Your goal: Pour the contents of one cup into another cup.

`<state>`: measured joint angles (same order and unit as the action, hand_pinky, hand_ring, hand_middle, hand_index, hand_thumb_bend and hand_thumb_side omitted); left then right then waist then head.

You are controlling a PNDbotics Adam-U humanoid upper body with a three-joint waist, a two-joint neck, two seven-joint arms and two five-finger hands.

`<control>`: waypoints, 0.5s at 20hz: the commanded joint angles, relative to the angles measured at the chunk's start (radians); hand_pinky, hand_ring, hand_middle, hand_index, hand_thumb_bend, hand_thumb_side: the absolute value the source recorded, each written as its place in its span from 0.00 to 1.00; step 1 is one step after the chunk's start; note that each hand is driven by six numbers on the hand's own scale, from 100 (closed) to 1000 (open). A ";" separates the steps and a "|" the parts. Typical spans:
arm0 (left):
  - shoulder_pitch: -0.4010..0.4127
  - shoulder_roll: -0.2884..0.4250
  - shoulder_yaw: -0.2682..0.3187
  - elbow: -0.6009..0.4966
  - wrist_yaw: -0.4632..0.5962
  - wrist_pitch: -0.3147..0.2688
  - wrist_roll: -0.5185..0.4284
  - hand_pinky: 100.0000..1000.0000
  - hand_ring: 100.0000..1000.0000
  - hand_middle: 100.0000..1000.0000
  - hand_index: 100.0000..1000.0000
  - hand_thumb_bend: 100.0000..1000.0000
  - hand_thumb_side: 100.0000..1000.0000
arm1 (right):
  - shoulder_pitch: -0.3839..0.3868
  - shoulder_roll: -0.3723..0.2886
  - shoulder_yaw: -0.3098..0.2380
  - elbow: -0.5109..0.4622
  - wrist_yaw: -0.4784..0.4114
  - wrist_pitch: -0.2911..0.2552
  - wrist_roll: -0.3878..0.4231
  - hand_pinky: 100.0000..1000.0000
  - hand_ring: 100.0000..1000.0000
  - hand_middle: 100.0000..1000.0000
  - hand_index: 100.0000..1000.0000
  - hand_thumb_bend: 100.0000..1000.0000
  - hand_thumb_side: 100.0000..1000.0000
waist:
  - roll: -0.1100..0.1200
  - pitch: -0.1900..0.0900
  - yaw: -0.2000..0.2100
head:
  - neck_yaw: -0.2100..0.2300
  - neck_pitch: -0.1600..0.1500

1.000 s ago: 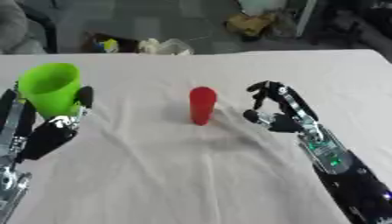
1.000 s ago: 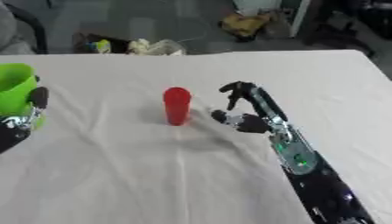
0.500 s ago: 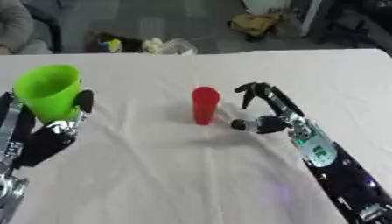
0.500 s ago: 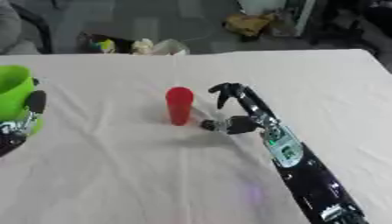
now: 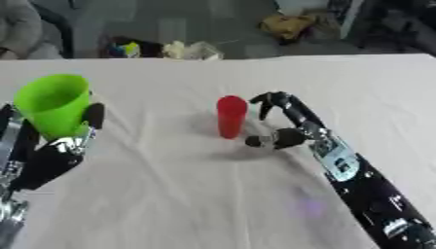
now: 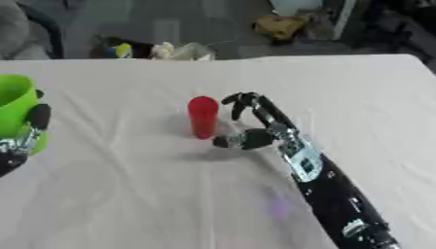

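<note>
Surface: white cloth-covered table [image 5: 196, 194], lightly creased; its far edge runs across the top of both views, with floor clutter beyond.
Red cup: tall narrow red plastic cup [image 5: 230, 116], standing upright near the table's middle, long axis vertical, mouth up; contents cannot be made out.
Green cup: wide bright-green plastic cup [image 5: 53, 103], at the left side of the table, held above the cloth, mouth up and tipped slightly toward the camera.
Left hand: black robot left hand [image 5: 60, 146], fingers and thumb wrapped round the lower part of the green cup; arm enters from the lower left corner.
Right hand: black and silver robot right hand [image 5: 285, 124], just to the right of the red cup, fingers curved toward it and thumb low beside its base; whether they touch it cannot be told.
Open room: bare cloth between the two cups, across the whole near half, and behind the red cup up to the far edge.
</note>
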<state>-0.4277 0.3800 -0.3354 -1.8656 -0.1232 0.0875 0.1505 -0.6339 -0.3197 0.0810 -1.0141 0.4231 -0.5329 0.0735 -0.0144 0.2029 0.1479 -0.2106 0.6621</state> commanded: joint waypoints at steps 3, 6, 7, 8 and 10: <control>-0.017 -0.005 -0.005 -0.028 0.003 0.001 -0.012 0.00 0.42 0.28 0.53 0.00 0.40 | -0.032 -0.003 -0.007 0.008 0.015 -0.003 -0.008 0.74 0.46 0.37 0.73 0.76 0.50 | 0.008 -0.009 0.014 | -0.008 -0.007; -0.020 -0.011 -0.008 -0.031 0.006 0.002 -0.017 0.00 0.42 0.28 0.53 0.00 0.40 | -0.040 0.002 -0.008 0.014 0.018 -0.003 -0.010 0.74 0.46 0.37 0.73 0.76 0.50 | 0.011 -0.007 0.024 | -0.012 -0.008; -0.021 -0.012 -0.009 -0.032 0.006 0.003 -0.018 0.00 0.42 0.28 0.53 0.00 0.40 | -0.043 0.003 -0.009 0.015 0.019 -0.003 -0.011 0.74 0.46 0.37 0.73 0.76 0.51 | 0.012 -0.005 0.027 | -0.014 -0.009; -0.021 -0.013 -0.010 -0.033 0.006 0.003 -0.020 0.00 0.42 0.28 0.53 0.00 0.40 | -0.045 0.004 -0.009 0.016 0.019 -0.004 -0.011 0.74 0.46 0.37 0.73 0.76 0.50 | 0.013 -0.004 0.030 | -0.015 -0.009; -0.023 -0.016 -0.012 -0.034 0.006 0.004 -0.021 0.00 0.42 0.28 0.53 0.00 0.40 | -0.051 0.007 -0.010 0.017 0.020 -0.004 -0.012 0.74 0.46 0.37 0.72 0.75 0.50 | 0.015 -0.002 0.036 | -0.016 -0.010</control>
<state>-0.4332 0.3592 -0.3476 -1.8754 -0.1185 0.0923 0.1333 -0.6626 -0.3028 0.0800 -0.9898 0.4344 -0.5369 0.0680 -0.0019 0.2156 0.1840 -0.2232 0.6618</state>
